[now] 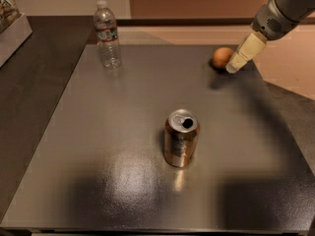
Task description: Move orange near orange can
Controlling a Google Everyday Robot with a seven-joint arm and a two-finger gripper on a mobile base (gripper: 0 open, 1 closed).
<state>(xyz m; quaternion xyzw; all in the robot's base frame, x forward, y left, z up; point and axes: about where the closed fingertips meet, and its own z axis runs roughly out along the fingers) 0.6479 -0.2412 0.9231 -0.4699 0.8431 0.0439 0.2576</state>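
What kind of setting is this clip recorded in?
Probably an office kitchenette or break room: a dark counter holds a bottle, a can and an orange. The end effector is at back right, beside the orange.

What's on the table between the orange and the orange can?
Nothing: the camera view shows only bare grey tabletop between the orange and the orange can. The claw hangs beside the orange, outside that stretch.

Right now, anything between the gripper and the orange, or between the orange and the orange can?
Nothing visible. The gripper hangs just right of the orange in the view; bare tabletop lies between the orange and the orange can. The water bottle stands far left, off that path.
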